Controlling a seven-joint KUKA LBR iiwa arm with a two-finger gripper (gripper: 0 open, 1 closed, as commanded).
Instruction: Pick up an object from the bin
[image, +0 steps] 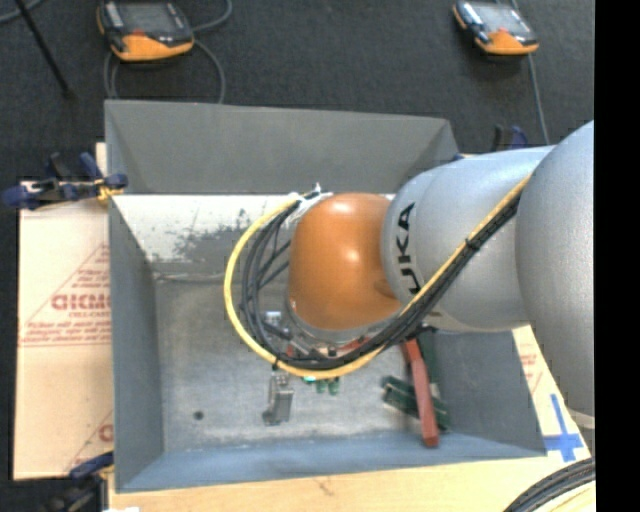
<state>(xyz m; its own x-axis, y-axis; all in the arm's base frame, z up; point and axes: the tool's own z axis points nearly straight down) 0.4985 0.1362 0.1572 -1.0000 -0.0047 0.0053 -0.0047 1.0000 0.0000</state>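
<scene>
Tool over bin floor, red stick & green obj. nearby

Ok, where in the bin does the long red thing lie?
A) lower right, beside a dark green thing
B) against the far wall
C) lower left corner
A: the long red thing lies slantwise at the lower right of the bin, against a dark green thing.

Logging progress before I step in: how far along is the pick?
Done: the arm is down inside the bin. In hand: the gripper is low over the floor near the front; I can't tell whether it grips anything. Left: grasping and lifting something; the red stick and green piece lie further right in the view, untouched.
</scene>
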